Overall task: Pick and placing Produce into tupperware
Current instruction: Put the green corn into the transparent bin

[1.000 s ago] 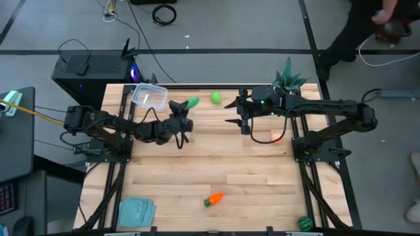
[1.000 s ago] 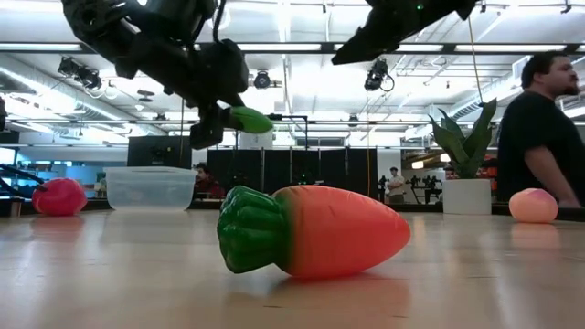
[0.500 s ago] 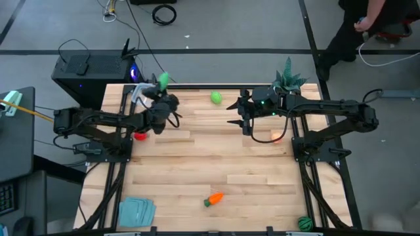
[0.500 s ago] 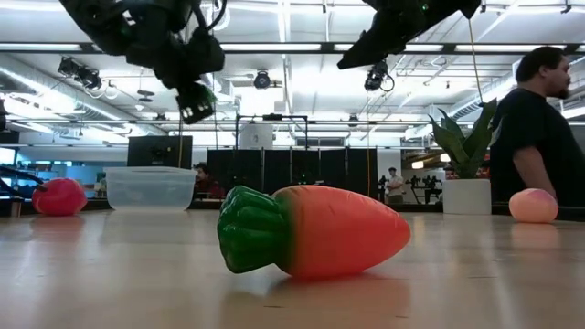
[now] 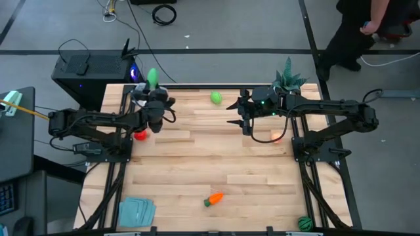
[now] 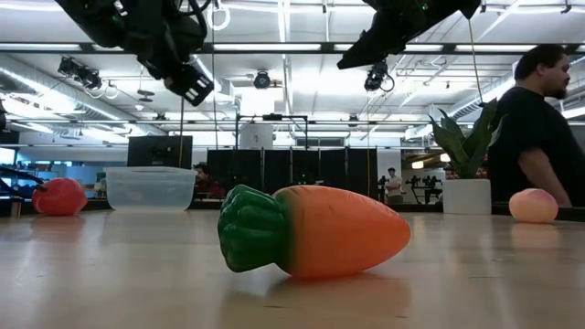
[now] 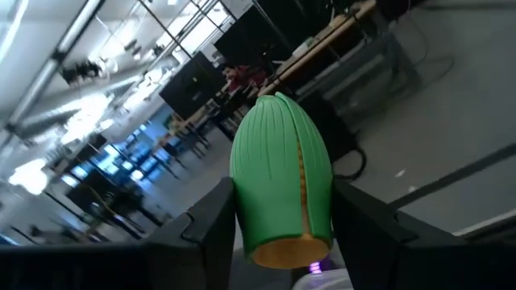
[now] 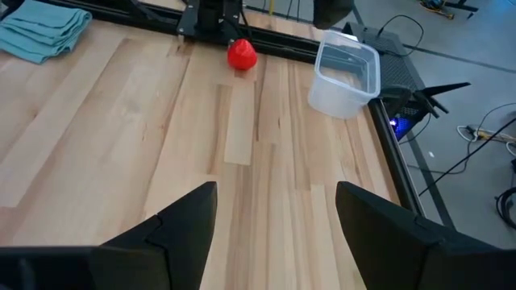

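Note:
My left gripper [image 5: 153, 90] is shut on the green oblong [image 5: 152, 78] high over the table's far left corner, above the clear tupperware [image 5: 136, 92], which it mostly hides in the high view. The tub [image 6: 151, 187] stands on its base, as the low view shows. The red piece [image 5: 140, 136] lies near the left edge, and the light green ball [image 5: 216, 98] at the far edge. Near the near edge lie the orange carrot [image 5: 213, 198] and the dark green striped ball [image 5: 304, 223]. My right gripper [image 5: 243, 122] hangs open over the table's far right part. My left gripper pinches the green oblong between its two fingers [image 7: 214, 225] at its yellow-bottomed end [image 7: 282, 242]. The rounded green tip [image 7: 278, 121] sticks out past the fingertips. The fingers point about level toward the far edge, lying along the oblong. It is lifted clear of the table.
A potted plant [image 5: 287, 78] stands at the far right corner, with a peach-coloured ball [image 5: 277, 136] near the right arm's base. A pale-blue cloth [image 5: 136, 211] lies at the near left corner. A person [image 6: 544, 137] stands beyond the table on the right.
My left gripper has carried the green oblong from the table's middle toward the far left corner, over the tub. It has risen and tipped, so the oblong now points about level toward the far edge; in the low view the oblong is hidden behind the gripper.

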`<action>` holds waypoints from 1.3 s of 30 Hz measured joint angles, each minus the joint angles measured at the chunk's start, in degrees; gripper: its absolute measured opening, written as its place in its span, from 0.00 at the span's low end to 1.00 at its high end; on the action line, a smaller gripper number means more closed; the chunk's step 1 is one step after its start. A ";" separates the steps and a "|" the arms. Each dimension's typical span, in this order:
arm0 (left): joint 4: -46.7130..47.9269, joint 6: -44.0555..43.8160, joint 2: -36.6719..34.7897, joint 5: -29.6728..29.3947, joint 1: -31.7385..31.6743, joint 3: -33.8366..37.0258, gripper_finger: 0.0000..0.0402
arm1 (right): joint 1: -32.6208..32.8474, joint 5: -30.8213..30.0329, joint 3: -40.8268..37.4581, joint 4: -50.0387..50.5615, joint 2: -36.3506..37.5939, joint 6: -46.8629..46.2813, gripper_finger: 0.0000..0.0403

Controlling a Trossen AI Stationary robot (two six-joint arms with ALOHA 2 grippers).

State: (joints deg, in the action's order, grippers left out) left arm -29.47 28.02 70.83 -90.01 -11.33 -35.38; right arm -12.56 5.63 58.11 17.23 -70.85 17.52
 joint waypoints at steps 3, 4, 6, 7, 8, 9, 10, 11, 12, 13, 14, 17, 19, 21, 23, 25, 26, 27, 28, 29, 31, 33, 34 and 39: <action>1.01 -6.03 0.00 0.02 0.08 0.06 0.45 | 0.00 0.00 0.00 0.00 0.00 0.00 0.65; 1.11 -8.00 0.00 0.00 0.24 0.15 0.45 | 0.00 0.00 0.00 0.00 0.00 0.00 0.65; 3.09 -12.88 0.00 -0.02 0.41 0.15 0.45 | 0.00 0.00 0.00 0.00 -0.01 0.00 0.65; 5.10 -16.03 0.00 -0.01 0.69 0.15 0.45 | 0.00 0.00 0.00 0.00 -0.01 0.00 0.65; 7.60 -19.38 0.00 0.08 0.91 0.15 0.45 | 0.00 0.01 0.00 0.00 -0.02 0.00 0.65; 10.30 -23.33 0.00 0.43 1.07 0.15 0.45 | 0.00 0.01 0.00 0.01 -0.02 -0.01 0.65; 13.01 -27.19 0.00 0.98 1.22 0.15 0.45 | 0.00 0.00 0.00 0.01 -0.02 0.00 0.65; 15.80 -31.15 0.00 1.80 1.32 0.17 0.46 | 0.00 0.00 0.00 0.00 -0.02 0.00 0.65; 18.20 -34.86 0.00 3.11 1.30 0.17 0.46 | 0.00 0.00 0.00 0.00 -0.02 0.00 0.65; 20.52 -38.26 0.00 5.03 1.16 0.17 0.46 | 0.00 0.00 0.00 0.02 -0.02 0.00 0.65; 23.03 -41.59 0.00 7.18 0.91 0.17 0.46 | 0.00 0.00 0.00 0.02 -0.02 0.00 0.65; 30.05 -50.62 0.00 11.39 -0.66 0.17 0.45 | 0.00 0.00 0.00 0.02 -0.02 0.00 0.65; 34.33 -56.00 0.00 13.26 -2.06 0.20 0.46 | 0.00 0.00 0.00 0.01 -0.02 0.00 0.65; 38.51 -60.65 -0.71 16.36 -3.85 0.21 0.46 | 0.00 0.00 0.00 0.02 -0.02 0.00 0.65; 41.27 -64.29 -1.22 20.55 -5.86 0.20 0.47 | 0.00 0.00 0.00 0.02 -0.02 0.00 0.65; 44.89 -67.08 -1.94 24.26 -7.93 0.24 0.47 | 0.00 0.00 0.00 0.02 -0.02 0.00 0.65; 46.07 -68.55 -2.26 25.37 -8.91 0.24 0.46 | 0.00 0.01 0.00 0.00 -0.02 0.00 0.65; 47.56 -69.85 -2.55 26.39 -9.81 0.22 0.46 | 0.00 0.01 0.00 0.02 -0.02 0.00 0.65; 49.58 -70.83 -2.90 27.50 -10.75 0.22 0.46 | 0.00 0.02 0.00 0.01 -0.02 0.00 0.65; 51.17 -71.45 -3.19 28.75 -11.76 0.22 0.46 | 0.00 0.02 0.00 0.00 -0.02 0.00 0.65; 53.54 -73.14 -3.54 31.92 -13.65 0.20 0.46 | 0.00 0.02 0.00 0.00 -0.02 0.00 0.65; 56.31 -74.64 -3.65 34.95 -15.78 0.20 0.48 | 0.00 0.00 0.00 0.00 -0.02 -0.02 0.65; 57.38 -75.57 -3.74 35.75 -16.76 0.20 0.48 | 0.00 0.02 0.00 0.00 -0.02 -0.02 0.65; 62.60 -79.67 -3.76 37.04 -20.24 0.20 0.47 | 0.00 0.02 0.00 -0.02 -0.02 -0.02 0.65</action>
State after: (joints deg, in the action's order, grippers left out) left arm 33.13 -51.65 67.07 -52.97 -31.57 -35.18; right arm -12.56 5.65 58.11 17.21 -70.87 17.50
